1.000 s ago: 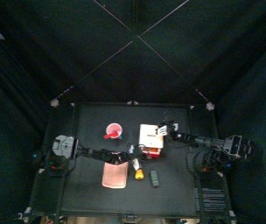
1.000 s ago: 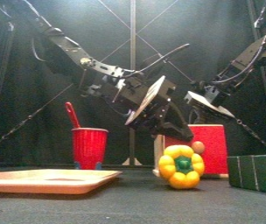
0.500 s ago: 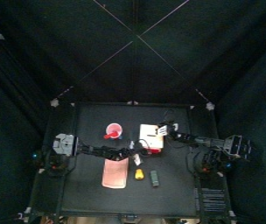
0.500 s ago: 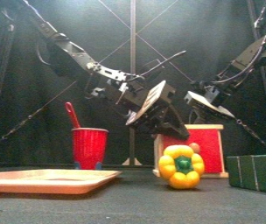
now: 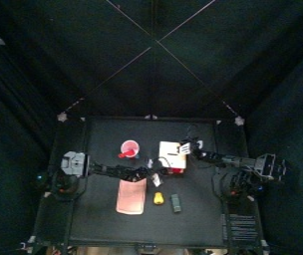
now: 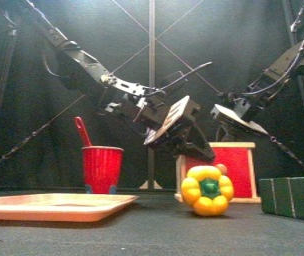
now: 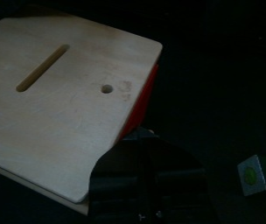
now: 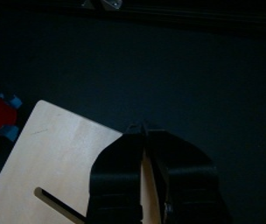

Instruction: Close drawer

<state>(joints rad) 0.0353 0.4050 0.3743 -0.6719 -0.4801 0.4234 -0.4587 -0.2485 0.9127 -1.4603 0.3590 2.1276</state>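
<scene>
The left gripper (image 7: 142,136) hung tilted by the white cabinet (image 7: 66,96), its tips just in front of the drawer's face, below the top panel's edge, near the corner. In the left wrist view its two jaws merged into one dark shape, so whether they were apart, together or clamped on anything could not be told. The drawer (image 7: 150,83) showed as a narrow red strip along that same edge, just ahead of the tips and a little to one side. Seen from above, it was pushed in, with only its red face showing below the white top on the side toward the table's front. Whether the tips touched the drawer or the panel could not be told. A slot and a small round hole in the panel lay farther out from the left jaws. The right gripper (image 8: 146,133) reached over the cabinet from the other side, close to the left one but apart from it. Its jaws stood over the pale panel with only a thin slit between them, and it could not be told whether they were clamped on something thin. A yellow pepper (image 6: 208,190) stood in front of the cabinet, below both grippers. A red cup (image 6: 103,168) with a stick in it stood beyond the left gripper's arm, away from the cabinet. A flat pink board (image 6: 55,205) lay nearer the table's front. A green box (image 6: 292,195) sat beside the pepper.
</scene>
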